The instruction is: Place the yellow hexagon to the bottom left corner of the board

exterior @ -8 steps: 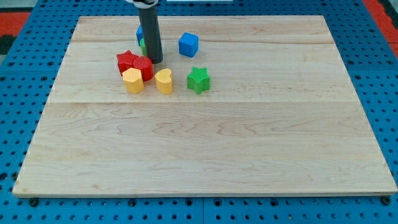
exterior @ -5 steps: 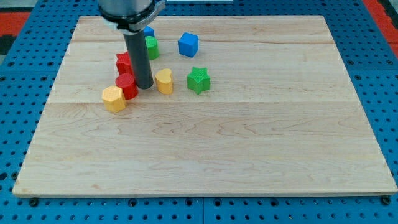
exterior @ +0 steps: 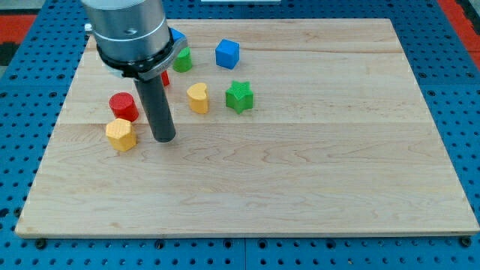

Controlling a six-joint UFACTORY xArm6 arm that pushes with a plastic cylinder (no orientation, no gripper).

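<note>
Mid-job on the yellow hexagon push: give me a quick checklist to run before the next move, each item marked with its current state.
1. Yellow hexagon in view and lying flat: ok.
2. My tip placed to push toward the bottom left corner: not ok; it sits at the hexagon's right, level with it, with a gap.
3. Contact between tip and hexagon: not ok, they are apart.
4. Red cylinder clear of the hexagon: cannot tell; it sits just above and looks almost touching.
5. Path over the board to the bottom left corner free of blocks: ok.
6. Yellow heart and green star out of the way: ok.
</note>
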